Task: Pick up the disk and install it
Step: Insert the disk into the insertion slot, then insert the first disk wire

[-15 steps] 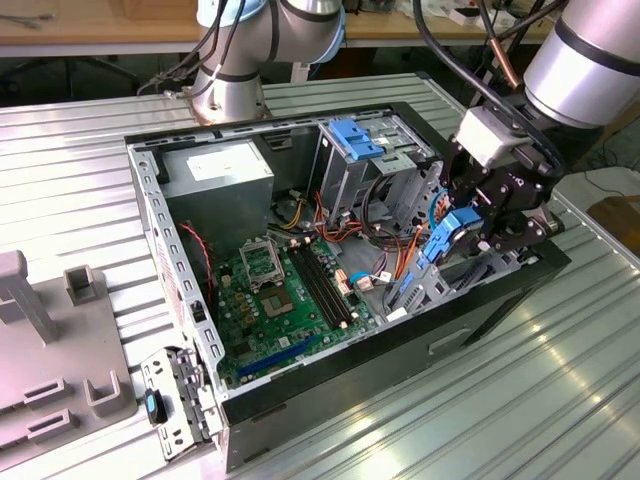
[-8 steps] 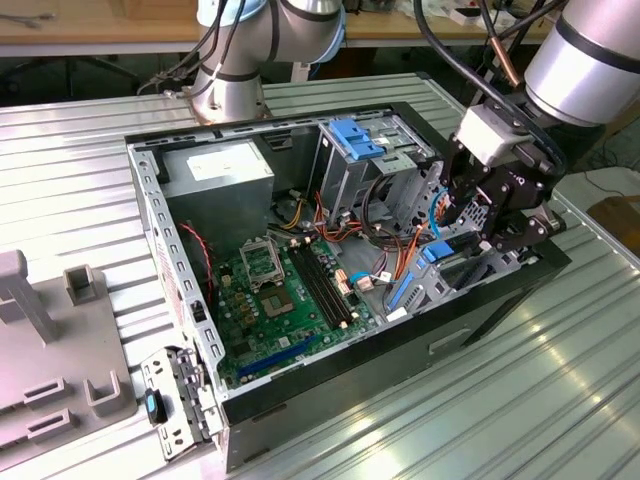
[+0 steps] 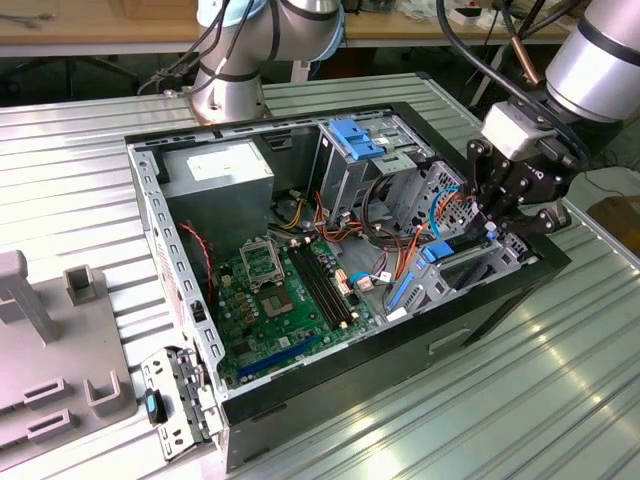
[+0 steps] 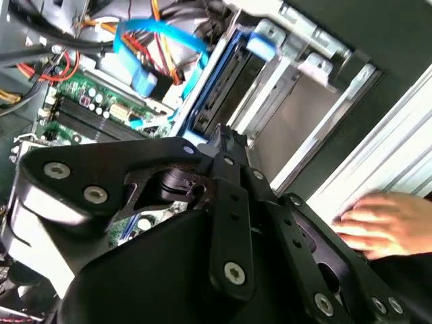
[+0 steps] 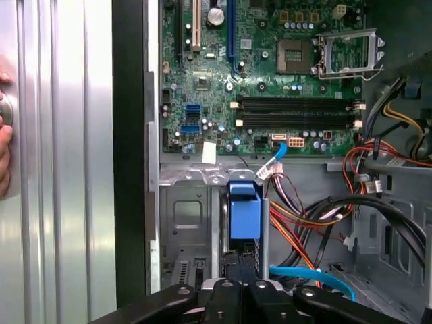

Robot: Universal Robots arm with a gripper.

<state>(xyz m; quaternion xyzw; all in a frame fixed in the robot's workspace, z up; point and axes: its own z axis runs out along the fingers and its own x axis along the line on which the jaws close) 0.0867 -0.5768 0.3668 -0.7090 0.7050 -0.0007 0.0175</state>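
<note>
Open PC case (image 3: 330, 375) lies on ribbed metal worktop (image 3: 520, 400), motherboard (image 3: 285, 295) exposed. Disk (image 3: 437, 252) w/ blue carrier rail stands on edge in the metal drive bay (image 5: 182, 216) at the case's front corner, on the exterior view's right; blue end tab faces the board. Disk also seen in both wrist views (image 4: 212, 94) (image 5: 243, 212). Claw (image 3: 492, 228) sits directly over the bay, fingertips drawn together and clenched (image 4: 226, 138), tips at the disk's outer end (image 5: 239, 280); can't tell if they pinch it or just touch. Person's hand (image 4: 381, 219) rests on the worktop beside the case wall.
</note>
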